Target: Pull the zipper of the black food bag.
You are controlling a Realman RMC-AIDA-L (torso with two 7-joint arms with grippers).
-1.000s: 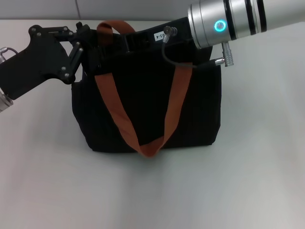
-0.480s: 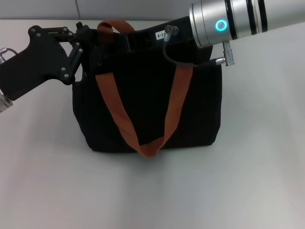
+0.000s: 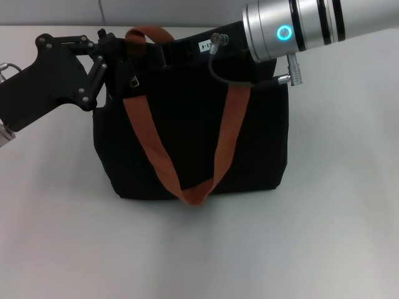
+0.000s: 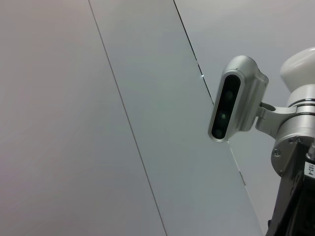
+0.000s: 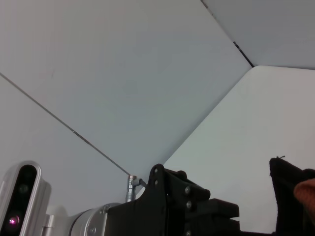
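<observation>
The left gripper (image 3: 107, 59) is at the top left corner of the bag (image 3: 193, 143). Its black fingers reach in at the corner, right by the near strap (image 3: 159, 156). I think it is there to hold that end still, so the bag does not slide when the zip is pulled. I cannot tell how far its fingers are open or if they pinch the cloth, because black fingers and black cloth run together.

Just beside that gripper, on the top of the bag, is a small silver tab. This looks like the zipper (image 3: 133, 80). It sits near the left end of the bag, close to the strap, and nothing holds it as far as I can see.

The bag stands upright on the table (image 3: 199, 249). One loop of strap hangs down its front.

The right gripper (image 3: 171, 53) reaches over the top back edge of the bag, and its silver arm comes in from the right. I guess it is meant to do the pulling. I cannot tell if its fingers are open or closed; they are hidden.

A small white label (image 3: 204, 45) on the right gripper has writing that ends in "-4". The rest is too small to read. The bag shows no writing.
</observation>
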